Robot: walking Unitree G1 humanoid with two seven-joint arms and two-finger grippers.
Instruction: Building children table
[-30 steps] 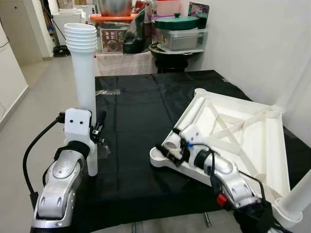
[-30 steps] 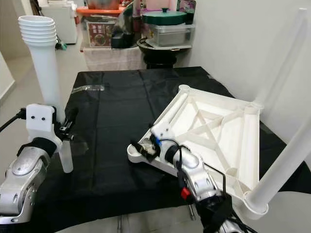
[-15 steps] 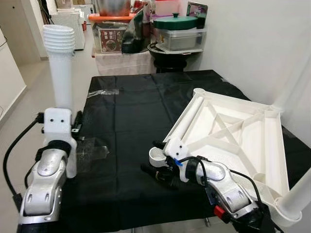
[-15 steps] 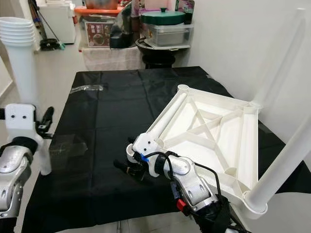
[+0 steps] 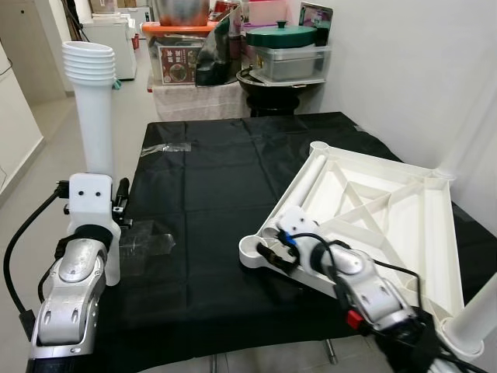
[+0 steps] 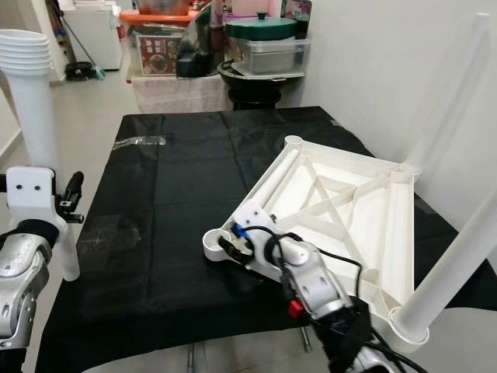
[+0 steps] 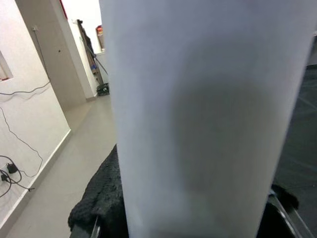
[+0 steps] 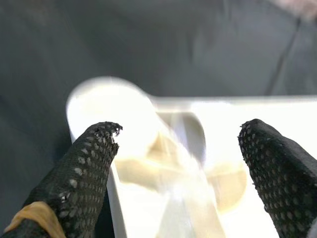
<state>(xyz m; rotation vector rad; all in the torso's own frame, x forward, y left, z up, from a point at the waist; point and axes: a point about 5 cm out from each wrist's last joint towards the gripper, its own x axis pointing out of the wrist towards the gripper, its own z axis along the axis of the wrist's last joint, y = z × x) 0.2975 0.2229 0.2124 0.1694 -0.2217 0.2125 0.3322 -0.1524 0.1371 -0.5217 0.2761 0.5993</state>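
Right now my left gripper clamps the leg; right gripper, spread wide and empty, may nudge the tabletop's near socket.

You are looking at a lived-in home: behind the black-covered table, lidded storage boxes, a green pot lid and basins are piling up, and a white appliance is standing by the tiled corridor.
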